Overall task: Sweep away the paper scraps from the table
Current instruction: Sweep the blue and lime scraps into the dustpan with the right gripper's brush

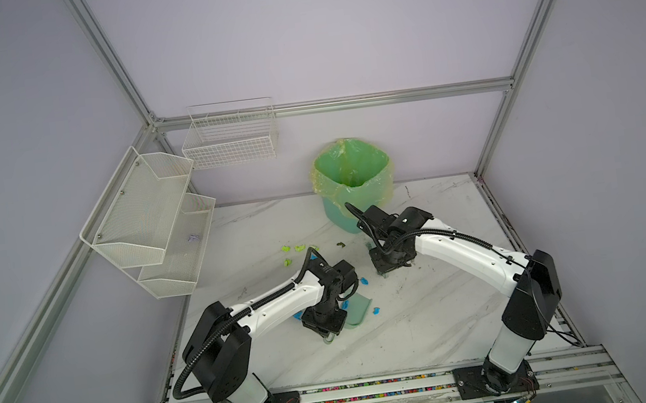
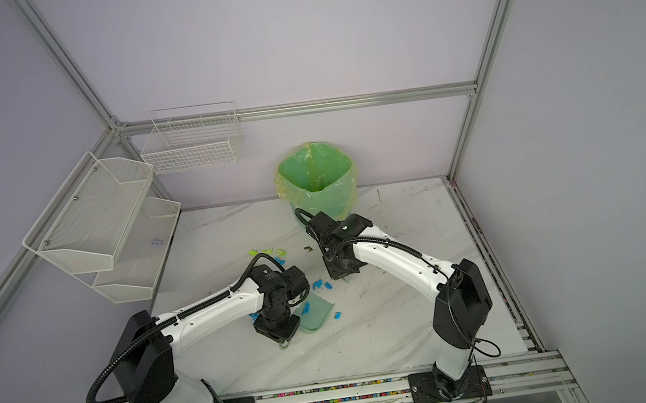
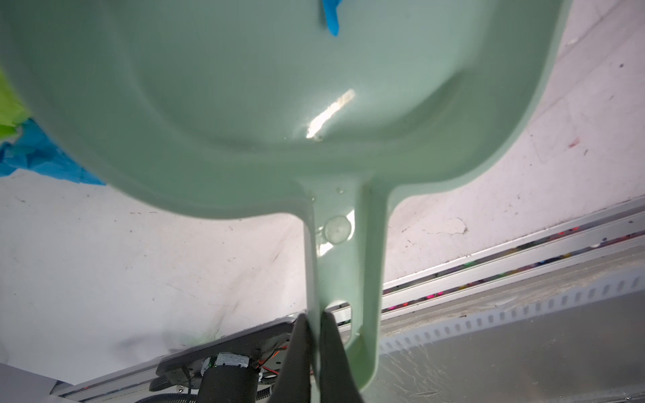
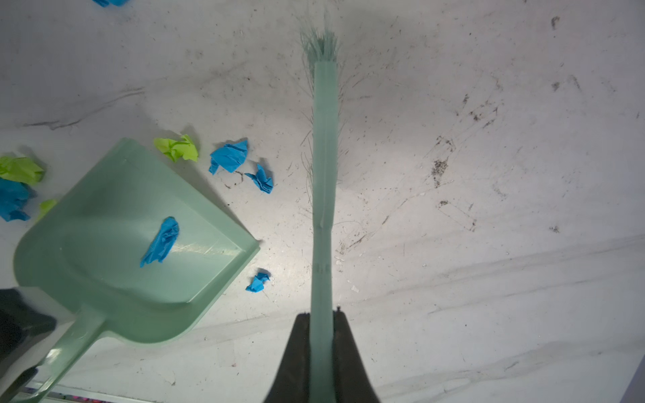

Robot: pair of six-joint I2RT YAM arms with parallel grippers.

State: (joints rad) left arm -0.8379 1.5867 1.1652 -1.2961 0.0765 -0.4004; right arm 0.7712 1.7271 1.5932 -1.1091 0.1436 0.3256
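Many paper scraps [image 4: 228, 157], blue and yellow-green, loose on the bench [image 4: 488, 279] just beside the dustpan [image 4: 104, 226], near its front lip and along one side. One blue bit inside the pan. Left hand [image 3: 315, 322] pinched tight on the dustpan's handle. Right hand [image 4: 321, 315] clamped on the brush [image 4: 324, 157], held near the blue scraps. Lined bin [image 1: 351, 174] at the bench's back edge.

Soft even light, blurry near foregrounds

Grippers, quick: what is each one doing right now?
Left gripper: closed, holding the dustpan by its handle.
Right gripper: closed, holding the brush by its handle.
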